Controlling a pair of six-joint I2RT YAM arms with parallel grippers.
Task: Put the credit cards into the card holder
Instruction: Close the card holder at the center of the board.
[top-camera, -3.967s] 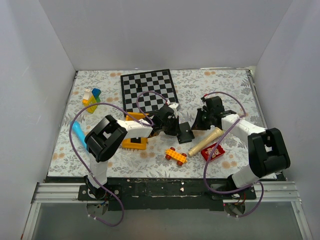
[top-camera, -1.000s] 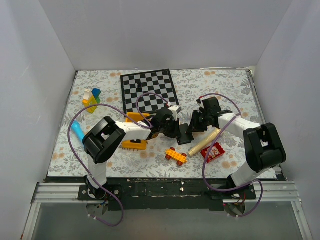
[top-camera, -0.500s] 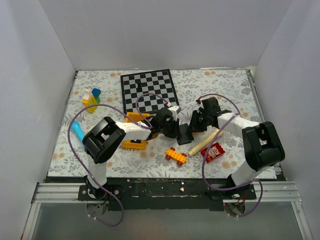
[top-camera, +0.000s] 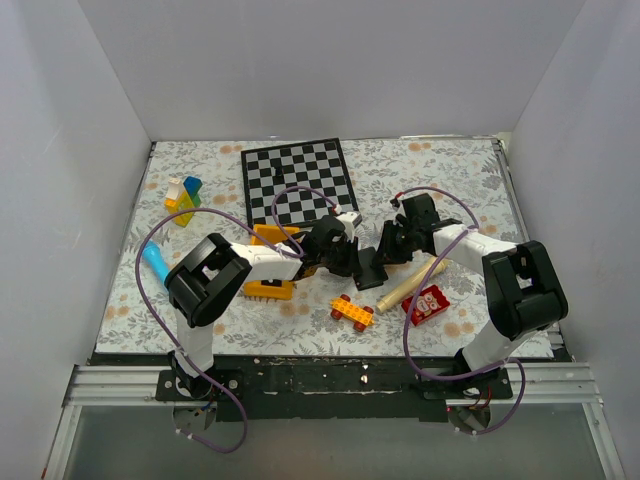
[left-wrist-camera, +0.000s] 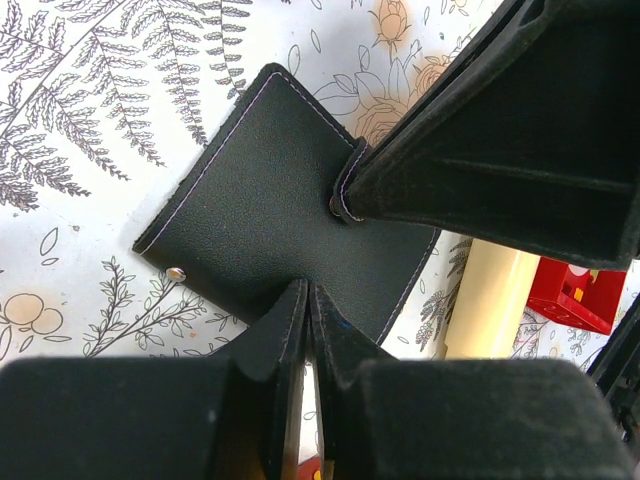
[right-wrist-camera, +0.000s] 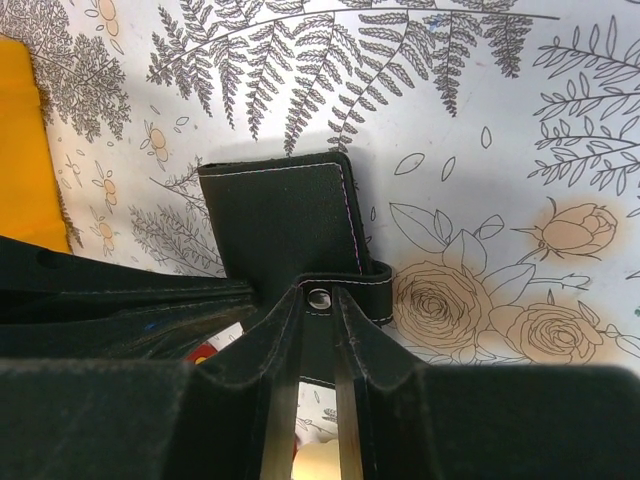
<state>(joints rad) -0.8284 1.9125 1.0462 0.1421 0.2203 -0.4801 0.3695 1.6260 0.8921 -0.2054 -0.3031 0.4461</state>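
One card holder (left-wrist-camera: 270, 200) lay closed and flat on the flowered table (top-camera: 450, 180), near its middle, between the two grippers. It was oblong, its long axis running roughly front to back. Its snap tab (right-wrist-camera: 352, 290) pointed toward the right arm's side, and the opposite edge faced the left arm.

The left gripper (left-wrist-camera: 306, 300) had its jaws pressed almost together on that opposite edge. The right gripper (right-wrist-camera: 318, 312) had its jaws narrow, over the tab just by its metal stud.

Also on the table were one chessboard (top-camera: 295, 180) behind the grippers, one wooden rod (top-camera: 410, 283) just beside the holder, one red box (top-camera: 427, 303) and one small orange brick (top-camera: 352, 311).
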